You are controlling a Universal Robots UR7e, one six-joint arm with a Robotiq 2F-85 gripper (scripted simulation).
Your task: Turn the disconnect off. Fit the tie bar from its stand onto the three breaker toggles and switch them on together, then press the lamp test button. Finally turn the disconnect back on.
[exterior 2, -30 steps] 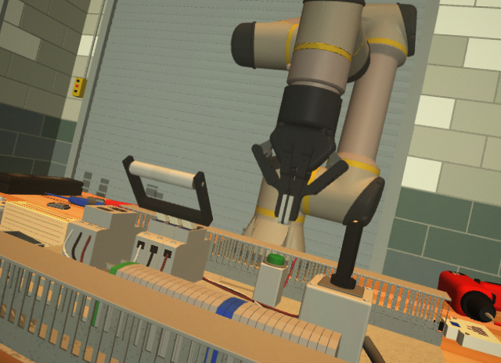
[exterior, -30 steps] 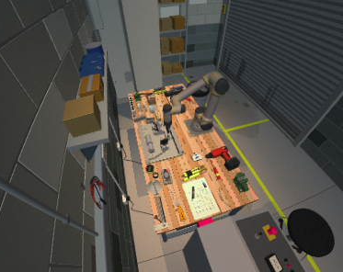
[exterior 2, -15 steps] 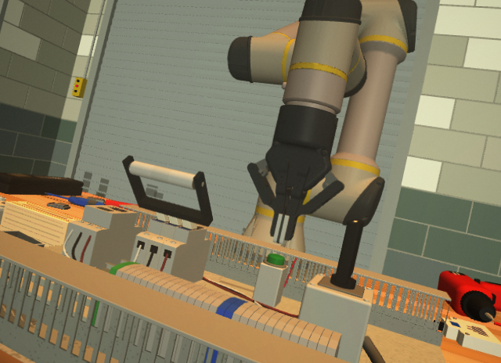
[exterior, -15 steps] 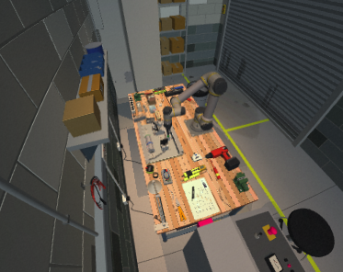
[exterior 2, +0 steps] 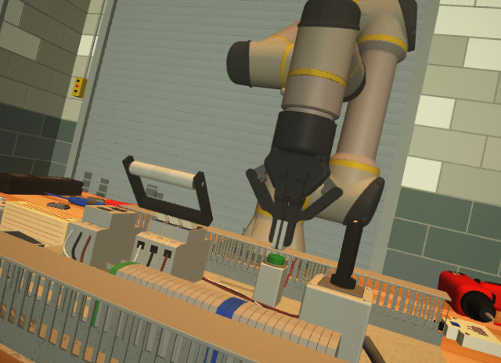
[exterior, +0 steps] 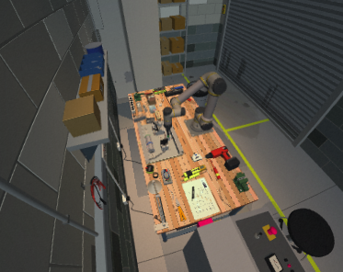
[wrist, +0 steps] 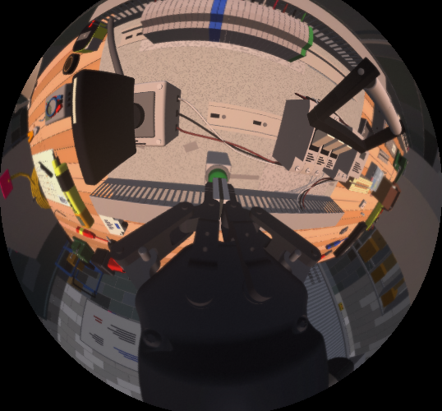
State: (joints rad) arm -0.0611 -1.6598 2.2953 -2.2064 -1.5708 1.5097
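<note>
The green lamp test button [exterior 2: 276, 258] [wrist: 217, 174] is partly hidden behind my fingertips in the wrist camera; it sits on a small grey box on the panel. The tie bar [exterior 2: 168, 191] [wrist: 358, 109], a black frame with a white handle, sits on the three breaker toggles [exterior 2: 172, 220] to the button's left in the second side camera. The disconnect [exterior 2: 338, 300] [wrist: 154, 113] is a grey box with a black lever [exterior 2: 349, 252] [wrist: 103, 123] standing up from it, on the button's other side. My gripper [exterior 2: 280, 246] [wrist: 220, 193] [exterior: 166, 140] points down just above the button, closed and empty.
A row of terminal blocks [exterior 2: 226, 311] [wrist: 224, 22] and slotted wire ducts [exterior 2: 101, 311] [wrist: 214, 206] border the panel. A red drill [exterior 2: 469, 296] [exterior: 223, 156] and hand tools lie on the wooden bench beyond the disconnect.
</note>
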